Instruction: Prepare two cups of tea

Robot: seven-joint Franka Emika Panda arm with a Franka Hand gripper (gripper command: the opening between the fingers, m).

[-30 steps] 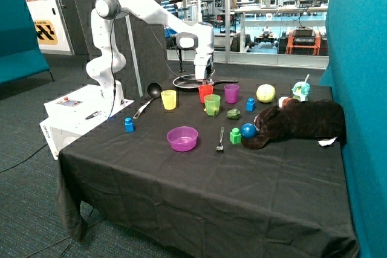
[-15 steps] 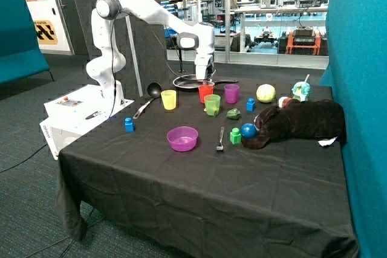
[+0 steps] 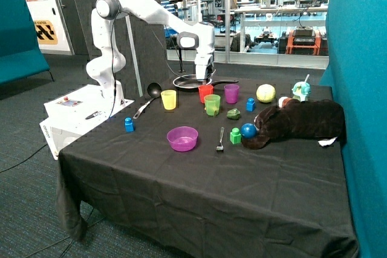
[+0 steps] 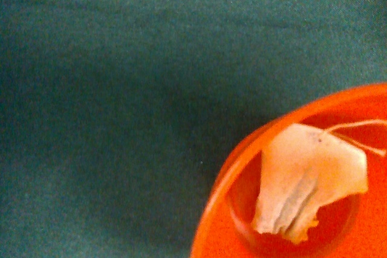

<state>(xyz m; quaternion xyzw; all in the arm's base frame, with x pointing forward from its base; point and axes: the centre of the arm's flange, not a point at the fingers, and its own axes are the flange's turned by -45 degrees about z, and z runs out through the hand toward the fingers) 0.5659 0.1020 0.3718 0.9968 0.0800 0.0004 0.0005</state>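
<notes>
A white tea bag [image 4: 308,180] with its thin string lies in the bottom of the red cup [image 4: 242,209]. In the outside view the red cup [image 3: 205,93] stands at the back of the table between the yellow cup [image 3: 169,99] and the purple cup [image 3: 231,93], with the green cup [image 3: 212,105] just in front. My gripper [image 3: 204,80] hangs straight down right above the red cup. The gripper itself does not show in the wrist view. A second tea bag is out of view.
A black frying pan [image 3: 191,82] lies behind the red cup, and a black ladle [image 3: 150,93] lies by the yellow cup. In front are a purple bowl [image 3: 182,138], a fork [image 3: 221,139], a blue ball [image 3: 248,130], coloured blocks and a brown plush toy [image 3: 302,120].
</notes>
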